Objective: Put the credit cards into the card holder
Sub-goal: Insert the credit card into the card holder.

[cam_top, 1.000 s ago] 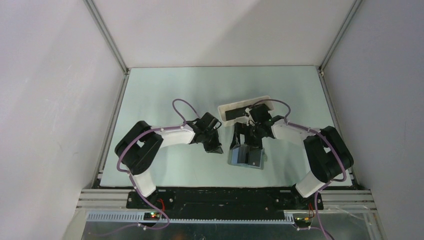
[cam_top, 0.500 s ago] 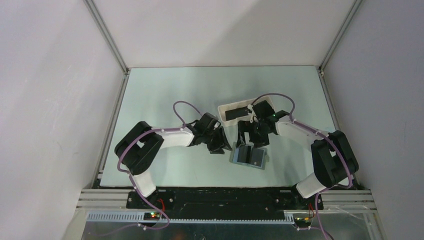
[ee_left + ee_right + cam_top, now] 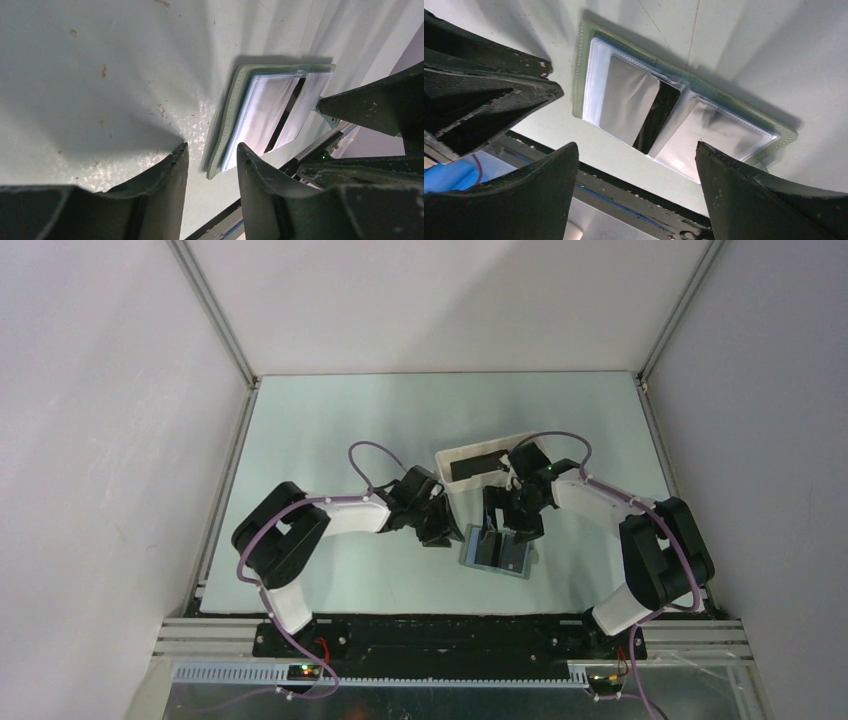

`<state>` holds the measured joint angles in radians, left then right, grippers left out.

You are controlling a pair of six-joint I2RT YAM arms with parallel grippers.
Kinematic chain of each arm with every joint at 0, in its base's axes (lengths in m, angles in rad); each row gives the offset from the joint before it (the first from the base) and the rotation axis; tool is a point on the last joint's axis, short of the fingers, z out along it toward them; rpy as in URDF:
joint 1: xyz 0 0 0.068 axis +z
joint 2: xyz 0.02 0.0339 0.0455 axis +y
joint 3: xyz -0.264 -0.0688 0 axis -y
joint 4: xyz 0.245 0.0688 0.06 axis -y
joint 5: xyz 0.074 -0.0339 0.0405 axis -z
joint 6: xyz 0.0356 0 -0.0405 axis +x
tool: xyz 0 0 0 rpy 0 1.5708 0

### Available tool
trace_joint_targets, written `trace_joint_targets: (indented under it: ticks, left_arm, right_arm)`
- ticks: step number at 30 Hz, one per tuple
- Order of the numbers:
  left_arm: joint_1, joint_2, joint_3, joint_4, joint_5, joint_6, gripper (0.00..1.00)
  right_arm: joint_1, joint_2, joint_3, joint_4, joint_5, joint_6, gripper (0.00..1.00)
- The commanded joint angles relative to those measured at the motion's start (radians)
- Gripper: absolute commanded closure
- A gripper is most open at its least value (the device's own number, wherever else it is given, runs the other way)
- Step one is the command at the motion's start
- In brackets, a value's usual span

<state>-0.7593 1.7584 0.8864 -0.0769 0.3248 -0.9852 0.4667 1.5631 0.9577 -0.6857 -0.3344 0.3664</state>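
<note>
Moving closer since a second ago, the left gripper (image 3: 210, 152) now stands slightly open and empty just beside the left end of the card holder (image 3: 497, 555), which lies unfolded, long axis sideways, directly under the wide-open, empty right gripper (image 3: 636, 150).

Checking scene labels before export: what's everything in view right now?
credit cards: at least one, black, in the white tray; exact count cannot tell
card holder: one, grey-green outside, blue-grey inside, open flat on the table, nearer the arms than the tray
dark strip: one, black, at the holder's middle; card or gap, cannot tell
white tray: one, white, mid-table
table: one, pale green
left gripper: one, black, open, empty, beside the holder's edge
right gripper: one, black, open wide, empty, above the holder
</note>
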Motion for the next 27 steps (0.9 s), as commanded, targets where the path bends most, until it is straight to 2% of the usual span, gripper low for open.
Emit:
trace_joint_targets:
  ticks: [1,7,13,19,22,27]
  left_arm:
    - [-0.009,0.024,0.036,-0.016,-0.018,0.025,0.54]
    - [-0.008,0.022,0.032,-0.012,-0.02,0.018,0.54]
    - [0.005,0.006,-0.031,0.067,0.008,-0.035,0.52]
    - [0.015,-0.007,-0.065,0.141,0.034,-0.059,0.58]
    - [0.017,-0.022,-0.071,0.146,0.039,-0.069,0.64]
    - [0.032,-0.077,-0.107,0.136,0.016,-0.081,0.67]
  right_arm:
    - [-0.006,0.011,-0.01,0.031,-0.07,0.052,0.11]
    - [0.004,0.093,-0.02,0.163,-0.167,0.093,0.14]
    - [0.018,0.176,-0.001,0.292,-0.303,0.159,0.19]
    - [0.038,0.176,0.018,0.356,-0.375,0.224,0.22]
    - [0.042,0.159,0.021,0.348,-0.37,0.229,0.2]
    - [0.044,0.101,0.07,0.168,-0.235,0.131,0.13]
